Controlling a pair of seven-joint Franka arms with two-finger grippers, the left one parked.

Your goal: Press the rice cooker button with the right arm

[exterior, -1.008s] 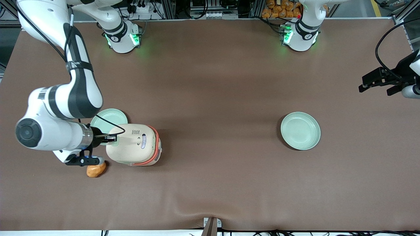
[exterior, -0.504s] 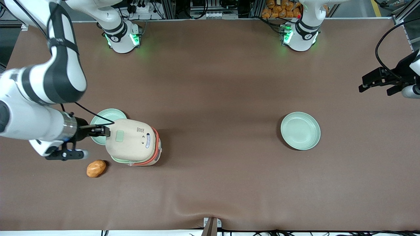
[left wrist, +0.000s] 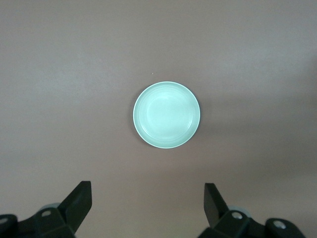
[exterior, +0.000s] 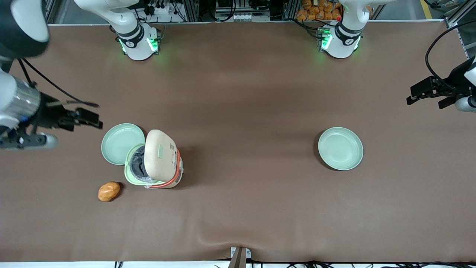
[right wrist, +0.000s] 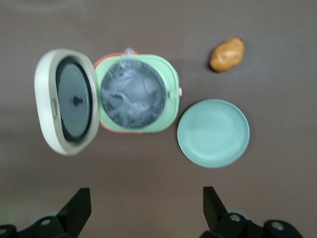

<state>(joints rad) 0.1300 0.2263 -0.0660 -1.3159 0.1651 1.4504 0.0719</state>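
The pincer [exterior: 83, 118] of the right arm [exterior: 16, 100] hangs above the brown bench [exterior: 238, 208] at the working arm's end, well apart from the rice cooker [exterior: 154, 160] and farther from the front camera than it; seen from the front, its fingers cannot be told apart. The cooker stands on the bench with its cream lid [exterior: 160, 152] swung up, the pale green rim and dark pot half uncovered. One pale green plate [exterior: 119, 143] touches or just overlaps the cooker's rim; a second plate [exterior: 340, 148] lies far off toward the parked arm's end. One orange-brown potato [exterior: 109, 191] sits beside the cooker, nearer the camera.

The right wrist view looks straight down and shows what the front view hides: the pincer [right wrist: 143, 210] spread wide with nothing between its fingers [right wrist: 74, 210], the whole round pot inside the cooker [right wrist: 136, 94], and the lid's dark underside [right wrist: 72, 101]. One plate [right wrist: 213, 133] and the potato [right wrist: 227, 54] appear here too.

The left wrist view holds only the second plate [left wrist: 167, 115].
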